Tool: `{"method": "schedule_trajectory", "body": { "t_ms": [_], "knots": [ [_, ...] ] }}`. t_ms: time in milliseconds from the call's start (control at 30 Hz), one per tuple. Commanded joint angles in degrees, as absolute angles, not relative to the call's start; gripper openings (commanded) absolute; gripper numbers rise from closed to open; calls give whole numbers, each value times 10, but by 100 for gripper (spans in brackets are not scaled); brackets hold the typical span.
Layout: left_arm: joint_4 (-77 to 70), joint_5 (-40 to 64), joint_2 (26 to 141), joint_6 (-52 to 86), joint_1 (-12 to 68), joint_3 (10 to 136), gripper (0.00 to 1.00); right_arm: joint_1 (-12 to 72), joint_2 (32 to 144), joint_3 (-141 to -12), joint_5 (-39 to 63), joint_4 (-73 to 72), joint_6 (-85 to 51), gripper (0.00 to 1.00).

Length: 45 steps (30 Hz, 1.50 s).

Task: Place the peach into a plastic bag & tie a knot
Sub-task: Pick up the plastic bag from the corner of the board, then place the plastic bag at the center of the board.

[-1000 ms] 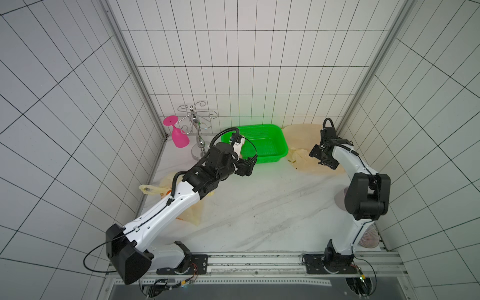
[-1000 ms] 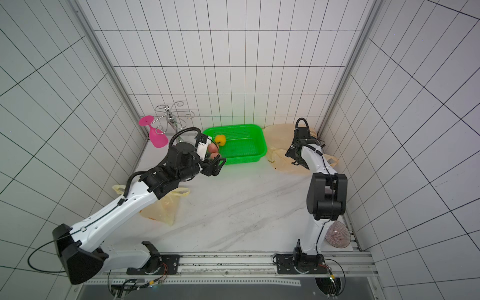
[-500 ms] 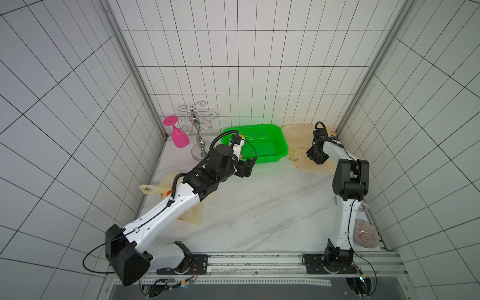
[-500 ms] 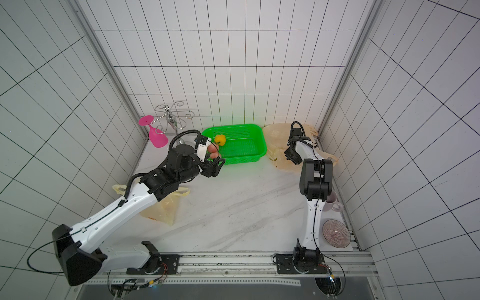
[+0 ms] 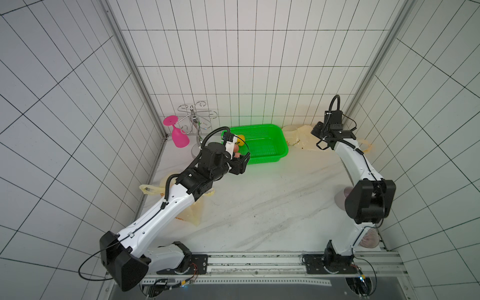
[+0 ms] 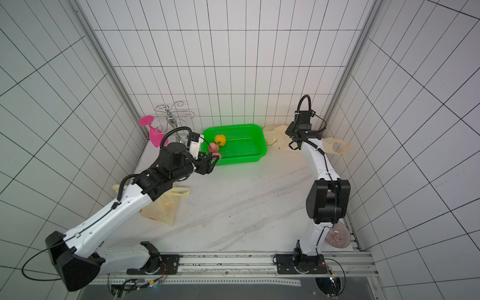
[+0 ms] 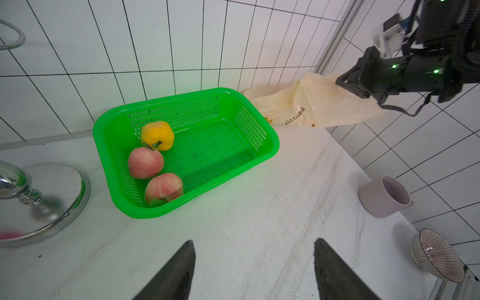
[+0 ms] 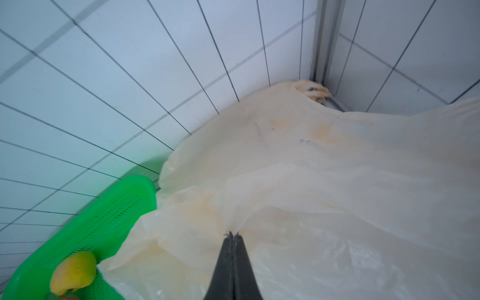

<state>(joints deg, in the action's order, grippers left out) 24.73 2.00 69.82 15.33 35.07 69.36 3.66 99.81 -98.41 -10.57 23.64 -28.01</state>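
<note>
Two pink-red peaches (image 7: 145,163) (image 7: 163,189) lie in the near left end of a green basket (image 7: 161,213); one peach (image 6: 213,147) also shows in a top view. My left gripper (image 7: 254,240) is open and holds nothing. It hovers over the marble just outside the basket's near left corner (image 5: 240,163). A cream plastic bag (image 7: 311,104) is being lifted in the back right corner beside the basket. My right gripper (image 8: 233,235) is shut on a fold of this plastic bag (image 8: 311,168), with the film pinched at its tips.
A yellow fruit (image 7: 157,135) sits in the basket behind the peaches. A chrome stand (image 7: 44,202) and a pink glass (image 5: 179,135) stand at the back left. A second cream bag (image 6: 161,207) lies under my left arm. A mug (image 7: 381,197) and a striped bowl (image 7: 436,255) sit along the right edge.
My right gripper was open over the bag and has closed on its film. My left gripper stayed by the basket's corner, jaws slightly narrower.
</note>
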Motion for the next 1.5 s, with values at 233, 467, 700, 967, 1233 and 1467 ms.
{"method": "schedule_trajectory", "body": {
  "t_ms": [233,467,700,967,1233,1467],
  "knots": [
    [262,59,640,184,271,687,73,221,809,-801,-136,135,-70,0],
    [304,52,605,202,175,718,73,424,628,-549,60,52,198,0],
    [317,14,604,182,162,724,80,460,528,-393,158,115,220,0],
    [340,69,736,141,235,806,85,464,638,-422,155,248,215,26],
    [362,2,828,67,293,856,87,345,564,-486,175,257,15,51],
    [491,-11,1063,-34,347,1058,90,293,627,-565,122,322,-129,55]
  ]
}}
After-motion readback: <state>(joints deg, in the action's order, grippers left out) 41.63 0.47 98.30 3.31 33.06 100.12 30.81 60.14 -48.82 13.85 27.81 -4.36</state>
